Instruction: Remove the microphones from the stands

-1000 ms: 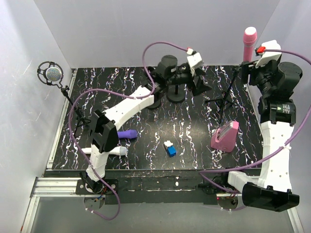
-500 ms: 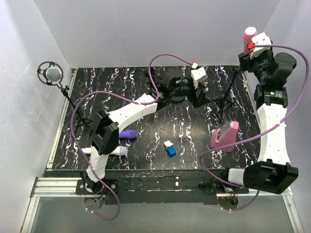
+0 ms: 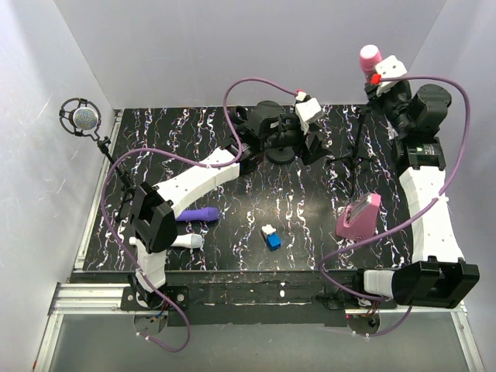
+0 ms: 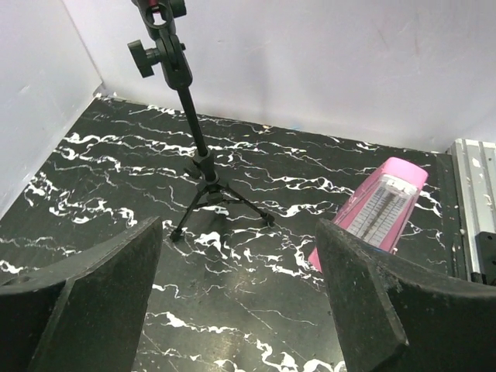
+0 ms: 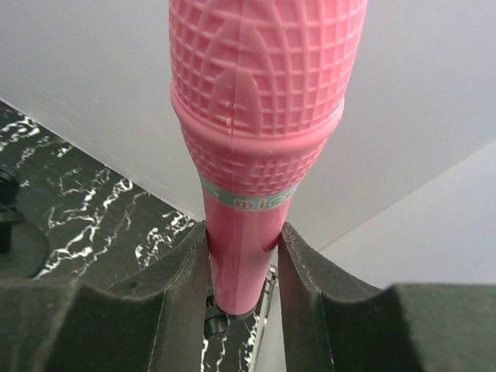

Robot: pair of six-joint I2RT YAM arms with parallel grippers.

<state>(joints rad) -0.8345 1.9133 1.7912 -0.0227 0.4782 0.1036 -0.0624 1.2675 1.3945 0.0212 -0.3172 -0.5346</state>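
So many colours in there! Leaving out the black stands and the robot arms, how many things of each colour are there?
Pink: 2, microphone and metronome
Purple: 1, purple tube
White: 1, white tube
Blue and white: 1, block
Silver: 1, studio mic
Total: 6

The pink microphone (image 5: pixel 263 116) is standing upright with its ribbed grille head on top and a teal band with lettering wrapping round the neck. Its slim handle is sitting right between the two pads of the right pincer (image 5: pixel 242 260), touching both. The black tripod stand (image 4: pixel 203 159) is standing upright just below that pincer, legs spreading out, and its clip (image 4: pixel 159 12) is sitting right under the handle's bottom end. Can't tell if the handle is seated in it or not.
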